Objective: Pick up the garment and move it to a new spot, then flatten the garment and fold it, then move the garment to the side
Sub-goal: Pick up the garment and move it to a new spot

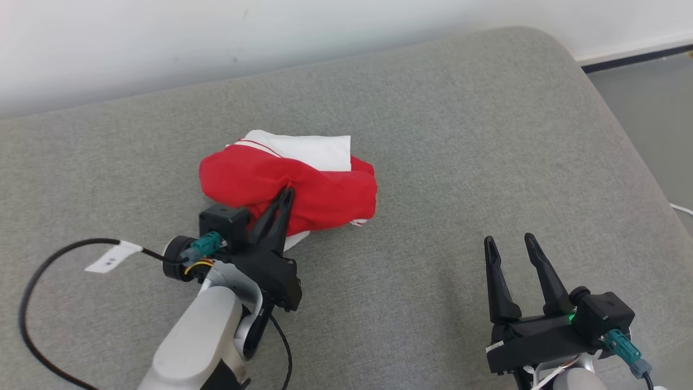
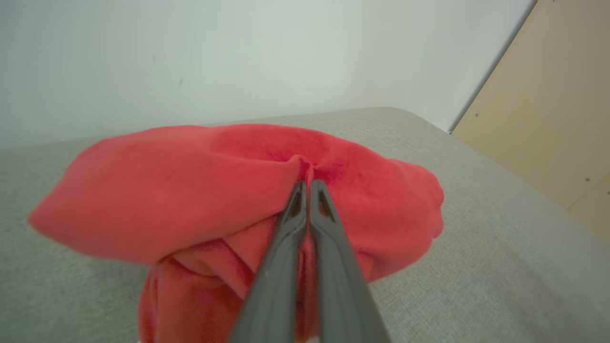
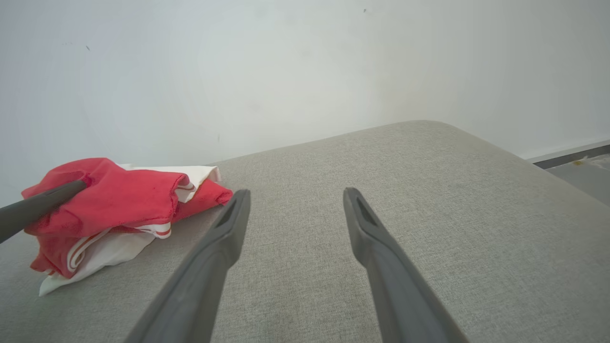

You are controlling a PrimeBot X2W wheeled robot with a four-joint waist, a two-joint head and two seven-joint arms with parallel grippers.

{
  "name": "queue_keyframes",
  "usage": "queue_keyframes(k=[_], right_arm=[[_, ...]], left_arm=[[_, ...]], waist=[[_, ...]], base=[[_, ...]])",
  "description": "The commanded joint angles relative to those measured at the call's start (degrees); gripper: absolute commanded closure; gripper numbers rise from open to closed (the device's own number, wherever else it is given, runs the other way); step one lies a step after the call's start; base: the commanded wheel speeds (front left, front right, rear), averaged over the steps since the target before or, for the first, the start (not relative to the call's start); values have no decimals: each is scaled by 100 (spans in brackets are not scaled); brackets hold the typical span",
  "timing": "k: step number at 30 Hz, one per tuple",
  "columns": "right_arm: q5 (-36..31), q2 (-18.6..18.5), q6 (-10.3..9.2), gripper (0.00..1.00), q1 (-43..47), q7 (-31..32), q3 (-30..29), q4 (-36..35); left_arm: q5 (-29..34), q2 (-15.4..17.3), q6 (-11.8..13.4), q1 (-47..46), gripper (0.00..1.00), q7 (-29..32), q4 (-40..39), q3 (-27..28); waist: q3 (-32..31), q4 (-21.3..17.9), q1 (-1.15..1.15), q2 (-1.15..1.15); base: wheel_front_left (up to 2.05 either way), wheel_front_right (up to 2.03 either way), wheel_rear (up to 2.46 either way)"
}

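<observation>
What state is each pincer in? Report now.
Left pincer: shut on the red garment.
Right pincer: open, holding nothing.

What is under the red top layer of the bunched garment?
The garment shows white fabric with red stripes poking out beneath its red layer, on the grey cushion. Deeper folds are covered.

The left gripper (image 1: 287,190) and right gripper (image 1: 509,238) are both showing long, dark, tapering fingers. A pale grey forearm (image 1: 200,336) is trailing a black cable (image 1: 32,281) wearing a white tag (image 1: 113,257). A teal plug (image 1: 206,245) is sticking out, and a green light (image 1: 570,317) is glowing.
</observation>
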Motion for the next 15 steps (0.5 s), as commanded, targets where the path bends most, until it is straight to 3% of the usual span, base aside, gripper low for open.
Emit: queue_keyframes(k=[1,2,9,15], right_arm=[[-24,-1,-10,0,-10,-4,5,-22],[-33,-1,-10,0,10,-4,21,-28],[-113,0,-10,0,168,-4,12,-68],[-176,-3,-10,0,311,-4,-48,-85]], left_arm=[[-32,-18,-7,7,51,-70,58,-50],[-3,-1,-7,-40,0,-135,87,-105],[133,38,-8,-221,0,-307,-171,-196],[386,214,76,88,0,-311,-983,110]], waist=[[-78,75,0,0],[-106,98,0,0],[-335,307,0,0],[-548,461,0,0]], base=[[0,0,0],[0,0,0],[0,0,0],[0,0,0]])
